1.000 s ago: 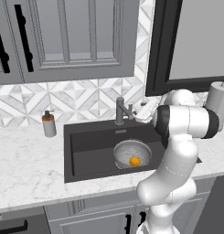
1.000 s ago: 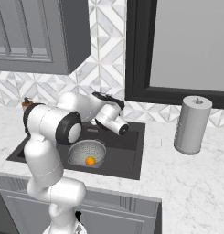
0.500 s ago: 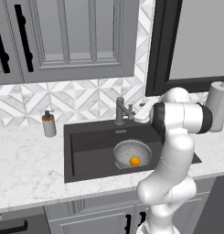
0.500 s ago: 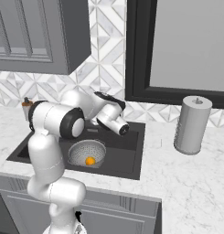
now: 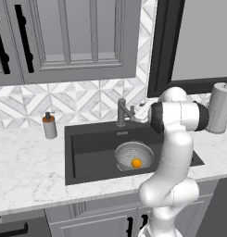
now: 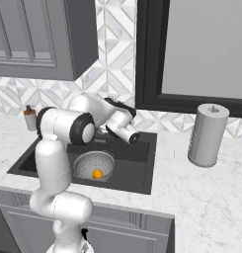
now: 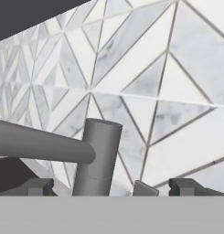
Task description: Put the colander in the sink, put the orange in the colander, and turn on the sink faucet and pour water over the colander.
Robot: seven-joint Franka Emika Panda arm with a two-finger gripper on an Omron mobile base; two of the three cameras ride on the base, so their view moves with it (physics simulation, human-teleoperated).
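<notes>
Colours, sink area
Charcoal sink (image 5: 91, 152); silver-grey pierced colander (image 5: 133, 155); bright orange (image 5: 136, 163); grey sink faucet (image 7: 97, 157) ahead of hand; white-grey triangle-patterned backsplash (image 7: 145, 82).

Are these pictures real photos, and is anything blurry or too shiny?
Left base view: drawn by a computer, even light, no glare on the sink. Right base view: sharp, the orange is clear. Hand view: the sink faucet looks huge because it is so close.

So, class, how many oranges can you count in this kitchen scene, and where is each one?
1. The orange lies inside the colander, which sits in the sink. The robot's arm blocks part of the basin and counter, so another could be hidden there.
</notes>
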